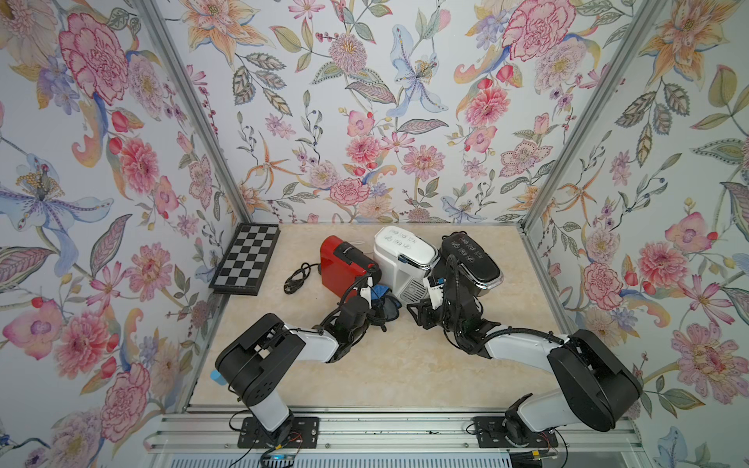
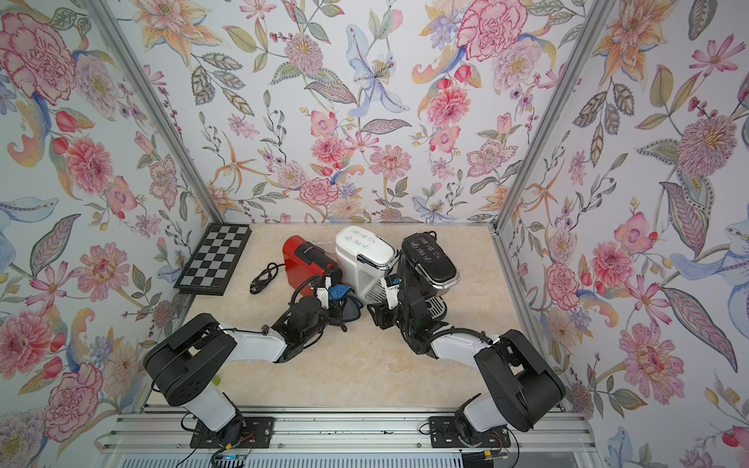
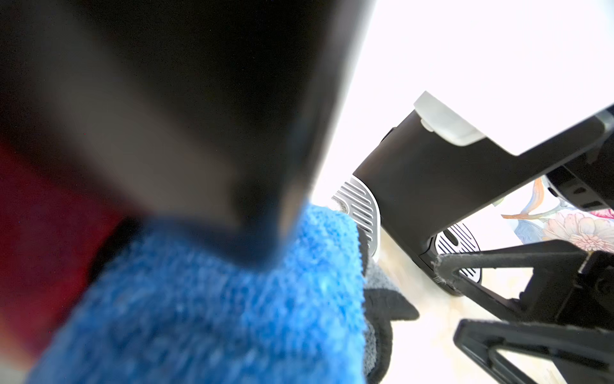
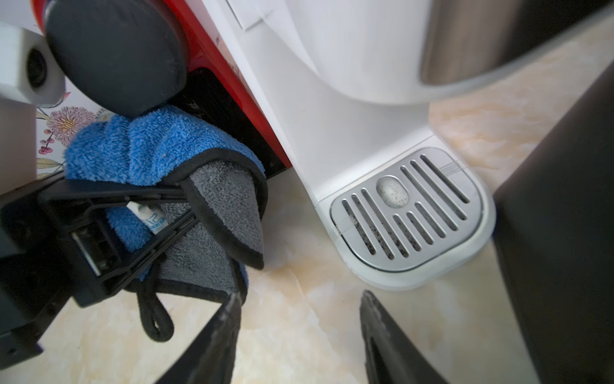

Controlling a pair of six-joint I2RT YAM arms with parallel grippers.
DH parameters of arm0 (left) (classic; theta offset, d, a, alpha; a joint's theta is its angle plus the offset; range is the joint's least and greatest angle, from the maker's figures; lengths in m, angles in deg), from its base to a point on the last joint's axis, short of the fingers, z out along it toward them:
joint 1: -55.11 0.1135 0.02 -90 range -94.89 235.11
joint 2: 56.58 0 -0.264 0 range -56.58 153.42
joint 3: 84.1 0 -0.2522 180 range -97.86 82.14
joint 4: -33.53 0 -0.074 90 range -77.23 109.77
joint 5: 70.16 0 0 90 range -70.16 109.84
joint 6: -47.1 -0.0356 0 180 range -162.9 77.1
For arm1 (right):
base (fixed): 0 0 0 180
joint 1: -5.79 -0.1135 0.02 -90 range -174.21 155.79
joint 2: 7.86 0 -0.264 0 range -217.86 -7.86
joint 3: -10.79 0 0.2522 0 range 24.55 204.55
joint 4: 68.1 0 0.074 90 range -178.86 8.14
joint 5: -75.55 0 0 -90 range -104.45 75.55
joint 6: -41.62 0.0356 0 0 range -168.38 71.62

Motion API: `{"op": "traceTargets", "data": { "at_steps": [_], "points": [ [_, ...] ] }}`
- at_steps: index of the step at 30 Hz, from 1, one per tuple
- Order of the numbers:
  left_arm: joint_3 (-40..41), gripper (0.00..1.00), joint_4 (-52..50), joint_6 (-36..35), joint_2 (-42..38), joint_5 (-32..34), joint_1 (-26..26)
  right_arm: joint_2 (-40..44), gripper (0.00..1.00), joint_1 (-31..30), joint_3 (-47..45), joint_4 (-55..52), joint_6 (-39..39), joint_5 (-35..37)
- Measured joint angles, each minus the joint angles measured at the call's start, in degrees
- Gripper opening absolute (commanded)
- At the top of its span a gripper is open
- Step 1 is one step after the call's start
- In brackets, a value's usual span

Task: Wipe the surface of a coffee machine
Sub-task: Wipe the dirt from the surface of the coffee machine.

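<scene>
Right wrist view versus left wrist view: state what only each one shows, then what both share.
Only the right wrist view shows the left gripper shut on the cloth, the cloth's hanging loop and the upright body of the white machine. Only the left wrist view shows the black machine's drip tray. Both show the blue cloth, the white machine's drip tray, the red machine, the black machine, the open, empty right gripper and the table.

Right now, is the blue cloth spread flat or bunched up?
Bunched: the blue cloth is folded over itself, grey side showing, clamped in the left gripper.
</scene>
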Motion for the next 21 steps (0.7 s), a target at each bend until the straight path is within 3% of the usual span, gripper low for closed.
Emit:
{"op": "traceTargets", "data": {
  "at_steps": [8, 16, 21],
  "points": [
    [6.36, 0.0, -4.66, 1.51, -5.14, 2.99, 5.73, 0.0, 0.59, 0.0, 0.0, -0.17, 0.0, 0.0],
    [10.82, 0.01, -11.91, 1.14, -17.42, 7.96, 11.76, -0.02, 0.59, 0.0, 0.31, -0.13, 0.0, -0.09],
    [10.84, 0.04, -16.74, -2.71, -26.67, 10.99, 16.0, -0.11, 0.59, 0.0, 0.31, -0.15, 0.0, -0.11]
  ]
}}
